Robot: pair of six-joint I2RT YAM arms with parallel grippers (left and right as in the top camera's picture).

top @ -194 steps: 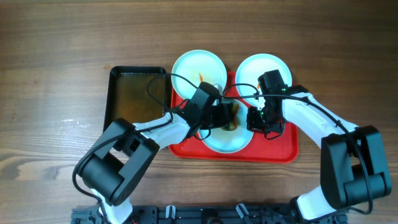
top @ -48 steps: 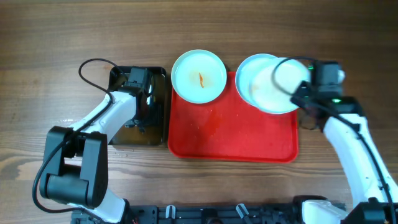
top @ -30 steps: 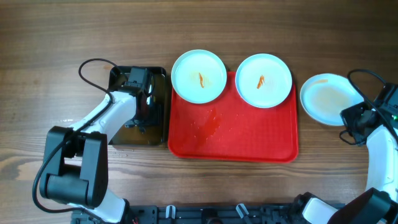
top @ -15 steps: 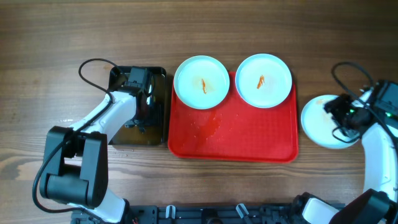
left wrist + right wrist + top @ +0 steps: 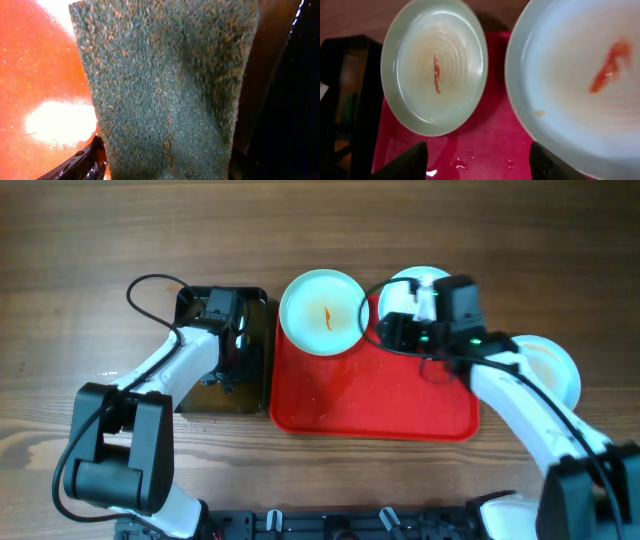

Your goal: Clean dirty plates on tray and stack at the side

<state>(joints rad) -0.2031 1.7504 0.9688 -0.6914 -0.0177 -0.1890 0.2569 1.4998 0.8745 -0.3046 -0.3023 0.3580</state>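
Two plates lie at the back of the red tray. The left plate has an orange smear. The right plate, also smeared, is partly under my right arm. My right gripper hangs open and empty over the tray, between the two plates. A third plate sits on the table right of the tray, half hidden by that arm. My left gripper is part open around a green scouring pad over the black tub.
The black tub holds brownish water and stands against the tray's left edge. Water drops and a faint smear mark the tray floor. A black cable loops behind the left arm.
My right gripper let go of the third plate on the table right of the tray, opened, and swung left over the tray. The left arm has moved from over the tray to over the black tub.
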